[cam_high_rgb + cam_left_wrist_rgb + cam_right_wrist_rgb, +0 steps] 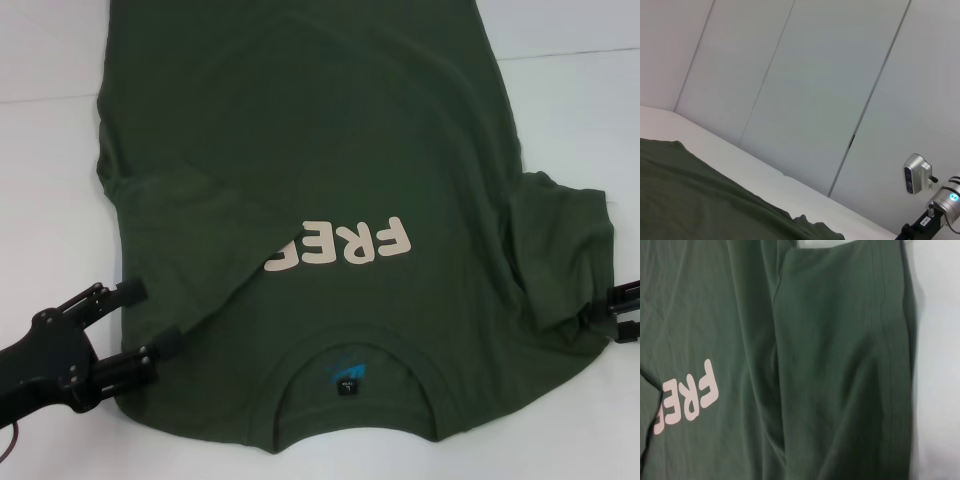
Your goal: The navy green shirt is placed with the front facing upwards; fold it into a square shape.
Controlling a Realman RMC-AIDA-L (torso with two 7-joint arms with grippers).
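1. Head view: the dark green shirt lies front-up on the white table, collar nearest the robot, its blue neck label showing. Its left side is folded over onto the chest, covering part of the cream "FREE!" print. The left gripper sits at the shirt's near-left edge, fingers spread apart, holding nothing. The right gripper is at the right sleeve's edge; its fingers are partly open.
2. Left wrist view: only plain green cloth, the table, wall panels and the other arm's wrist camera; no print.
3. Right wrist view: sleeve and the print's letters close up; no fingers.
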